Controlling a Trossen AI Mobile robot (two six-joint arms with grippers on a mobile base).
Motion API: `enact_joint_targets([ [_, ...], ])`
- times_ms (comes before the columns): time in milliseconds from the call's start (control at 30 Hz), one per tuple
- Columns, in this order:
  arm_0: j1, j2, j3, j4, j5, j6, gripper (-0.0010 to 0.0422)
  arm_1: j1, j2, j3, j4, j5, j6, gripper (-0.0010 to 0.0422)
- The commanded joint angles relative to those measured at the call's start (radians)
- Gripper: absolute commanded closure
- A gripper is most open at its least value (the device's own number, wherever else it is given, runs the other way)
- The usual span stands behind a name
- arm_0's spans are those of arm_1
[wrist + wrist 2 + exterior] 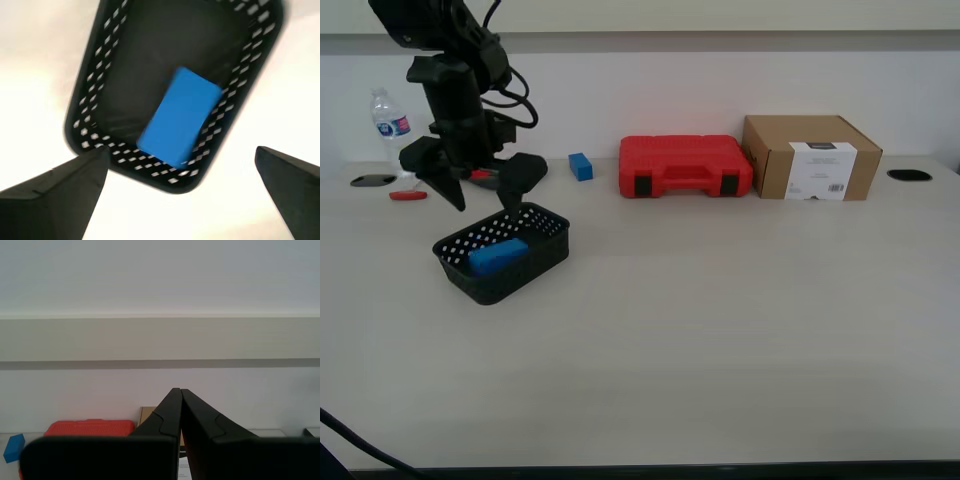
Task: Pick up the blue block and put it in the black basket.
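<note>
The blue block [498, 256] [179, 116] lies flat inside the black basket [535, 268] [87, 95], which stands on the table at the exterior view's left. My first gripper [480, 197] [182, 172] hangs open just above the basket's far rim, nothing between its fingers. My second gripper [180, 392] is shut with its fingers pressed together, pointing at the back wall; it does not show in the exterior view.
A small blue cube [581, 166] [13, 447], a red tool case [685, 166] [90, 428] and a cardboard box [810, 156] stand along the table's back. A water bottle [390, 130] and a red pen [408, 195] are at the exterior view's far left.
</note>
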Motion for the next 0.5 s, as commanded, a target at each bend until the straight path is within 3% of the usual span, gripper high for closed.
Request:
enact_joint_targets([
  [33, 0.001, 0.0, 0.002, 0.002, 0.0, 0.0, 0.0413, 0.0, -0.011, 0.01, -0.018, 0.002, -0.015, 0.0105],
  [133, 0.001, 0.0, 0.002, 0.002, 0.0, 0.0, 0.0413, -0.001, -0.068, 0.023, -0.016, 0.001, -0.018, 0.0241],
  [200, 0.001, 0.0, 0.002, 0.002, 0.0, 0.0, 0.0413, -0.001, -0.143, 0.008, 0.033, -0.006, 0.049, 0.0399],
  [233, 0.001, 0.0, 0.002, 0.003, 0.0, 0.0, 0.0413, -0.001, -0.152, -0.003, 0.051, -0.005, 0.055, 0.0416],
  [500, 0.001, 0.0, 0.002, 0.0, 0.0, 0.0, 0.0413, -0.006, -0.151, -0.019, 0.068, 0.018, 0.051, 0.0413],
])
